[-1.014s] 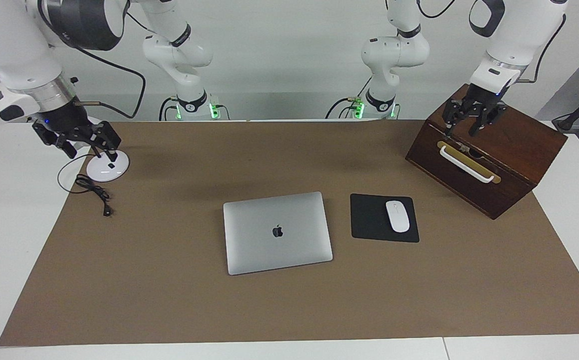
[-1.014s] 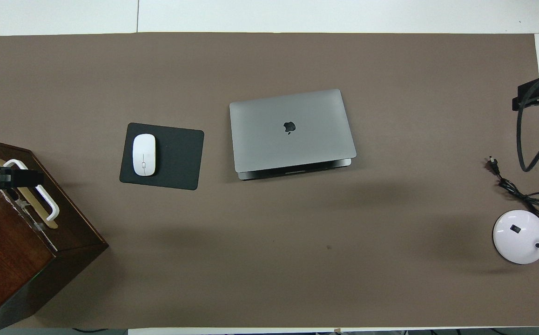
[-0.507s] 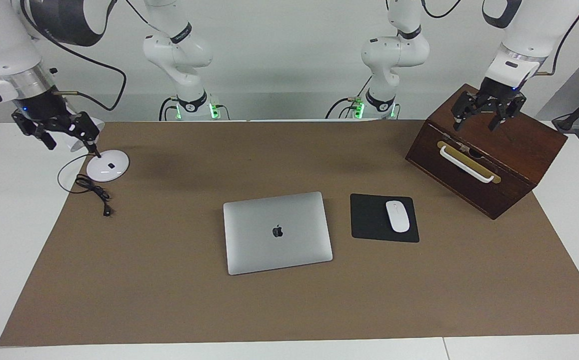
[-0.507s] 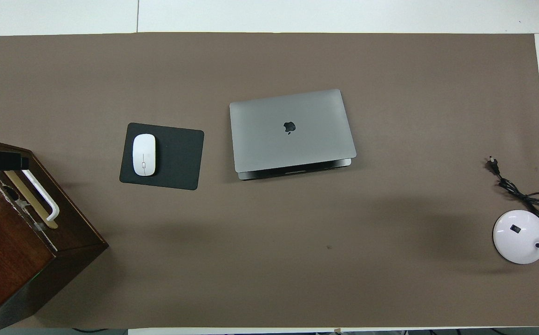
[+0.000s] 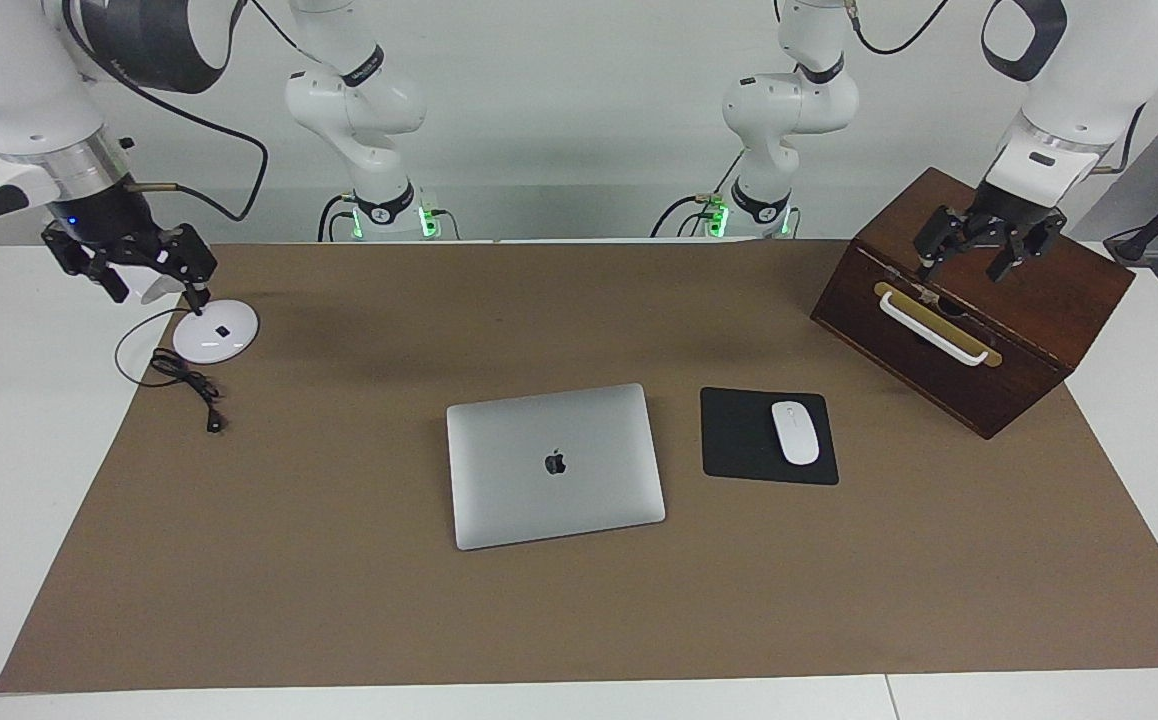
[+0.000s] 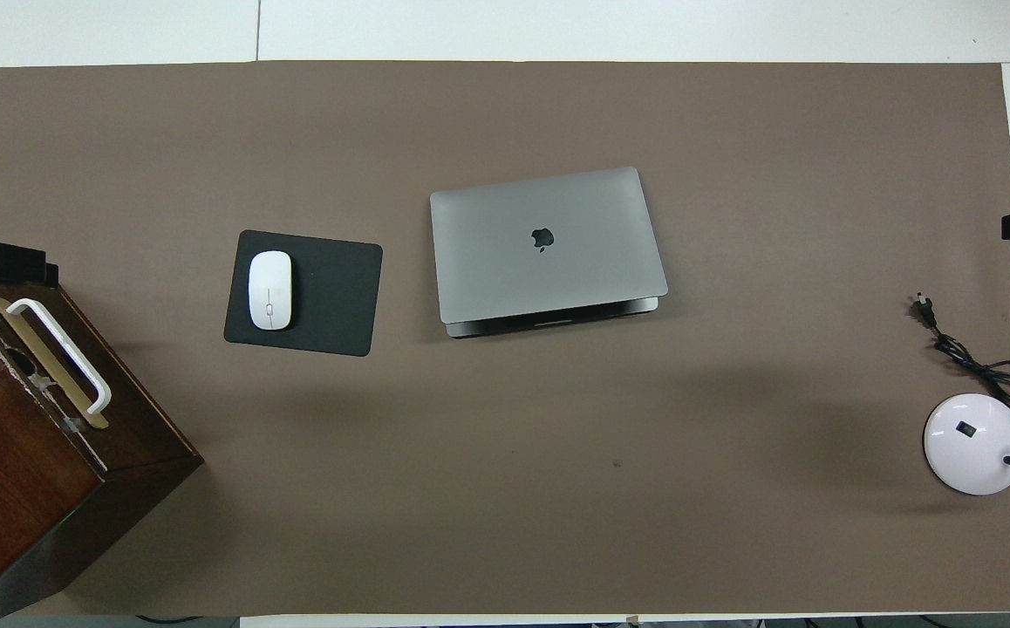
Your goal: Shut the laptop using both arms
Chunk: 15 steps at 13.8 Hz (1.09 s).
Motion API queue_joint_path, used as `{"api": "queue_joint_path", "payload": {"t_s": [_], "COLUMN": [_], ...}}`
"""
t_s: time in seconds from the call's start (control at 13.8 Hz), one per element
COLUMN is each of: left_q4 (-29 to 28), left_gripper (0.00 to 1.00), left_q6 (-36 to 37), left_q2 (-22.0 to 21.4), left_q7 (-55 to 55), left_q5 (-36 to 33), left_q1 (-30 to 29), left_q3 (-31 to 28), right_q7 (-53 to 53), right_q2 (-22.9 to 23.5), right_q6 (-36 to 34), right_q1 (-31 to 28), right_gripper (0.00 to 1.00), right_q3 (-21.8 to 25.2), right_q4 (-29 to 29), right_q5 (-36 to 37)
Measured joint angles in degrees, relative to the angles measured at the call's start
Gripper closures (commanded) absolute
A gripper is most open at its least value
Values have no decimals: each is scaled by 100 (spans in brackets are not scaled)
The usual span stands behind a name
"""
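Note:
The silver-grey laptop (image 5: pixel 554 465) lies in the middle of the brown mat with its lid down, apple logo up. In the overhead view the laptop (image 6: pixel 547 244) shows a thin dark slit between lid and base along the edge nearer the robots. My left gripper (image 5: pixel 984 258) hangs open and empty over the wooden box's top, at the left arm's end of the table. My right gripper (image 5: pixel 134 268) hangs open and empty above the white round base, at the right arm's end. Both are far from the laptop. Only small parts of them show in the overhead view.
A black mouse pad (image 5: pixel 739 440) with a white mouse (image 5: pixel 795 432) lies beside the laptop toward the left arm's end. A dark wooden box (image 5: pixel 1039 300) with a white handle stands there too. A white round base (image 5: pixel 216 332) and black cable (image 5: pixel 189 385) lie at the right arm's end.
Both grippers have drawn outward toward their own ends of the table. The laptop, mouse and box have not moved.

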<state>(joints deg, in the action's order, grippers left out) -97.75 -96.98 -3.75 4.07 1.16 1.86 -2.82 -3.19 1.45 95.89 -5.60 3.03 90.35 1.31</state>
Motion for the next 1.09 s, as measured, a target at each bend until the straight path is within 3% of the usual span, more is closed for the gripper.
{"api": "queue_joint_path", "payload": {"t_s": [1.09], "left_q4": [72], "left_gripper": [0], "left_q6": [476], "left_q2": [163], "left_q7": [-219], "left_q5": [0], "left_q1": [-13], "left_q3": [145], "right_q7": [523], "right_q2": [-30], "right_q6": [-99], "right_q1": [25], "right_gripper": [0], "right_q3": [-267], "right_q4": [0], "right_q5": [-8]}}
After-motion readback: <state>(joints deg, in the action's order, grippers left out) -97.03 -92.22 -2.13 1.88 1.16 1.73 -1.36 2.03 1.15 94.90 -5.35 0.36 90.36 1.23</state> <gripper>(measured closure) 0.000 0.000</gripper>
